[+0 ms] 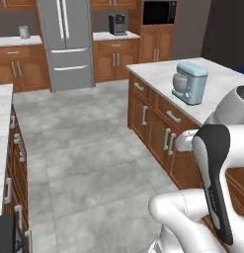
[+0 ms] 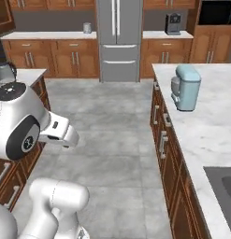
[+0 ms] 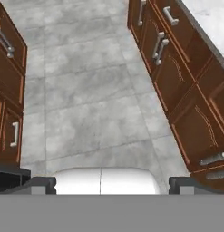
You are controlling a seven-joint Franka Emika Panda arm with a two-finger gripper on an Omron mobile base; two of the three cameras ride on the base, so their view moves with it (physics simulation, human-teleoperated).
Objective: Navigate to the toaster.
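A small boxy silver-grey object, apparently the toaster, stands on the far back counter left of the fridge; it is too small for slots or a lever to show. My gripper hangs over the aisle floor and points down at the grey tiles. Its two dark fingertips stand far apart at the bottom of the hand view, open with nothing between them. The arm is folded close to the base, far from the toaster.
A marble-topped island with a light blue stand mixer runs along the right. Left cabinets carry a grey kettle. Fridge and coffee machine stand at the back. A tiled aisle runs between them.
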